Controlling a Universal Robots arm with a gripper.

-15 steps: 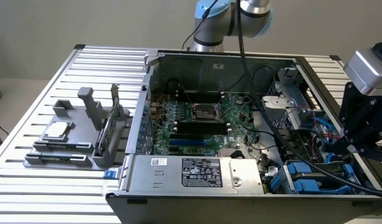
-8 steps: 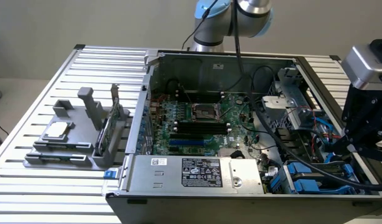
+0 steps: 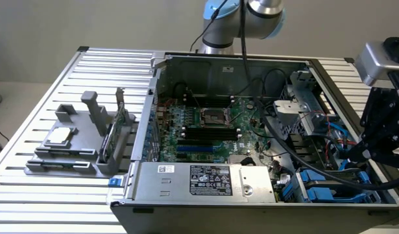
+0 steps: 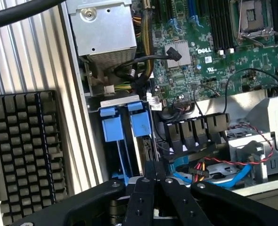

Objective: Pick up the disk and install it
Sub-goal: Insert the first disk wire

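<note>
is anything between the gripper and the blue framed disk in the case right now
Nothing visible. The shut gripper hangs directly over the disk, which sits in the drive bay. The blue cable and the coloured wires lie off to one side of the bay, not across the gap.

Disk point(image 4: 141, 125) inside case point(image 3: 152, 97), beside motherboard point(image 3: 212, 134)
</note>
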